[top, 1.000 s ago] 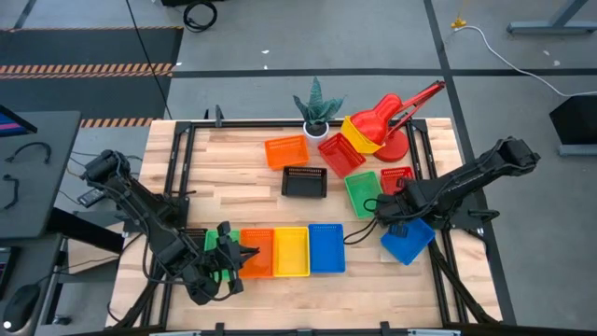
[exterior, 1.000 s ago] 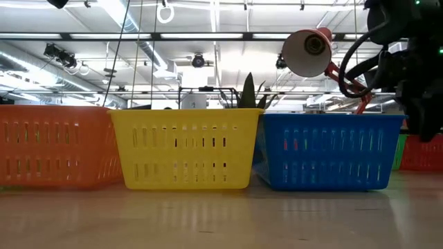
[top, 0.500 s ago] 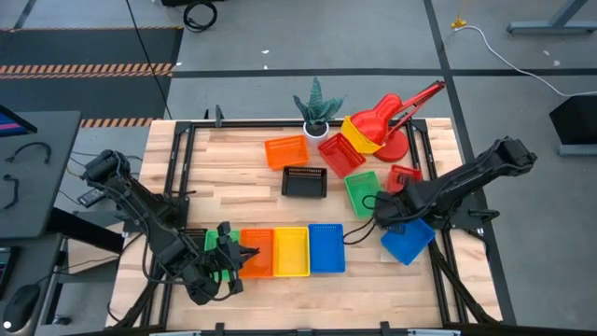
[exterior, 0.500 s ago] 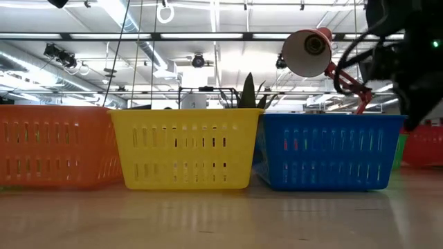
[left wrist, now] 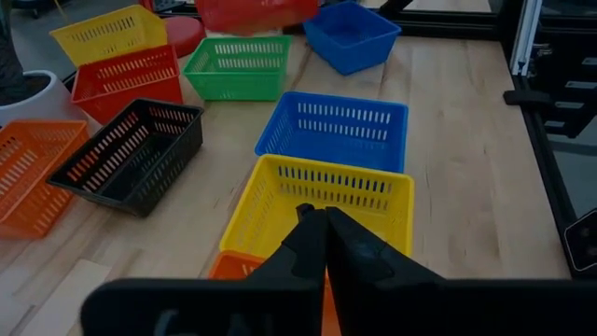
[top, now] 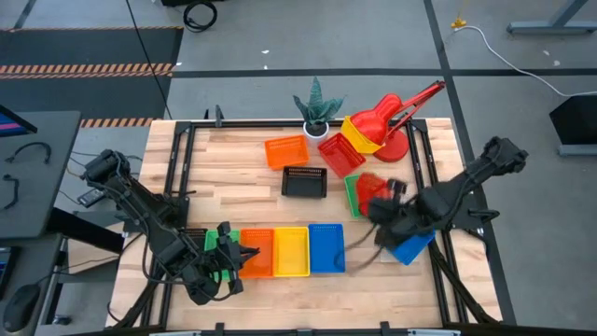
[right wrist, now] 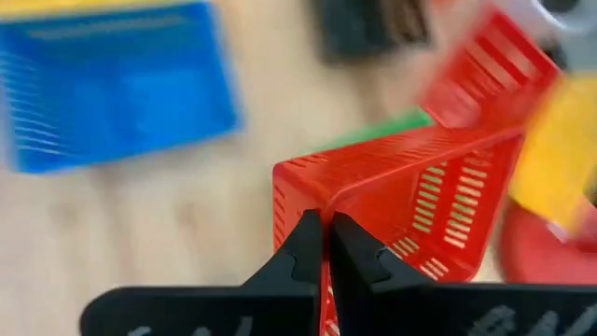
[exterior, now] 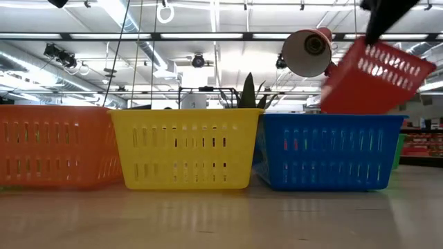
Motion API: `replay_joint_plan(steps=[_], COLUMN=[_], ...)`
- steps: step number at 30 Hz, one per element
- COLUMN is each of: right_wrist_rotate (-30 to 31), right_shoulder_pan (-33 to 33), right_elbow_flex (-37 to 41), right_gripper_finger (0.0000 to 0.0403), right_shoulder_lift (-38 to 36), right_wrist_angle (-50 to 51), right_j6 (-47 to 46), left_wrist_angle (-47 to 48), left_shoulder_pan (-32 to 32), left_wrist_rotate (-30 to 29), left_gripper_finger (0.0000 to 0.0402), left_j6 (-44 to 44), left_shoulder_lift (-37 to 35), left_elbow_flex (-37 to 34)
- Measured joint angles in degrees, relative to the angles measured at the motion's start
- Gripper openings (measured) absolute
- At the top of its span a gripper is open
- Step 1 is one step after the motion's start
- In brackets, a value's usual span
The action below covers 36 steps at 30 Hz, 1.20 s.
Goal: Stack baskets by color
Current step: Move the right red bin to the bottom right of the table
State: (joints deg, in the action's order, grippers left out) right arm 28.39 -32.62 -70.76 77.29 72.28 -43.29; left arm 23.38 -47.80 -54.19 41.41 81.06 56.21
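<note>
A wooden table (top: pixel 252 191) seen from above holds small shallow rectangular plastic baskets with mesh sides. Along the near edge stands a row, left to right: a green basket (top: pixel 214 241) mostly hidden under the left gripper, an orange basket (top: pixel 258 252), a yellow basket (top: pixel 291 251) and a blue basket (top: pixel 326 247), each touching the next.

The right gripper (right wrist: pixel 325 245) is over the right half of the table, its two dark fingers pinched tight on the rim of a red mesh basket (exterior: pixel 376 76). That red basket hangs tilted in the air, clear of the tabletop, above a green basket (top: pixel 356 191) and just left of a second blue basket (top: pixel 408 245) lying near the right edge. In the low view the held basket shows above the blue basket in the row, blurred by movement.

The left gripper (left wrist: pixel 324 224) rests at the near left end of the row, its fingers closed together with nothing between them, pointing over the orange basket.

Farther back, a black mesh basket (top: pixel 304 182) sits near the middle. Behind it lies another orange basket (top: pixel 285 150). To the right are another red basket (top: pixel 341 154) and a tilted yellow basket (top: pixel 359 133), leaning against a red desk lamp (top: pixel 396 114). A small green plant in a white pot (top: pixel 317 107) stands at the far edge.
</note>
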Motion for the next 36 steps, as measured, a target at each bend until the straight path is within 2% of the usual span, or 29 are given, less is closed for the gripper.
replay_joint_plan(steps=[3, 8, 10, 16, 22, 29, 32, 36], right_wrist_rotate=[-3.51, -15.1, -17.98, -16.07, -12.84, -13.39, -12.96, -13.03], right_shoulder_pan=[-3.48, -7.67, -8.97, -11.11, -10.22, -7.43, -6.88, -6.67], right_elbow_flex=[-4.65, -10.59, -12.09, -14.73, -14.6, -14.6, -14.58, -14.58], right_gripper_finger=[0.0008, 0.0008, 0.0008, 0.0008, 0.0009, 0.0023, 0.0036, 0.0073], right_shoulder_lift=[6.36, 18.03, 21.99, 28.84, 30.95, 33.18, 33.98, 33.79], right_wrist_angle=[-4.03, -7.54, -7.04, -6.24, -5.38, -6.76, -7.34, -7.61], right_j6=[0.81, -1.39, -3.32, -5.78, -4.92, -1.52, 0.38, 1.83], left_wrist_angle=[0.0, 0.0, -0.01, 0.0, 0.0, -0.02, -0.06, -0.11], left_shoulder_pan=[0.0, -0.01, -0.01, 0.0, 0.0, -0.01, -0.01, -0.01], left_wrist_rotate=[0.0, 0.0, 0.0, 0.0, 0.0, 0.0, 0.0, 0.0], left_gripper_finger=[0.0012, 0.0019, 0.002, 0.0012, 0.0015, 0.0021, 0.0017, 0.0012], left_j6=[0.0, 0.0, -0.03, -0.07, -0.09, -0.11, -0.13, -0.09], left_shoulder_lift=[-0.02, -0.02, -0.02, -0.02, -0.02, -0.02, -0.02, -0.02], left_elbow_flex=[0.0, 0.0, 0.0, 0.0, 0.0, 0.0, 0.0, 0.0])
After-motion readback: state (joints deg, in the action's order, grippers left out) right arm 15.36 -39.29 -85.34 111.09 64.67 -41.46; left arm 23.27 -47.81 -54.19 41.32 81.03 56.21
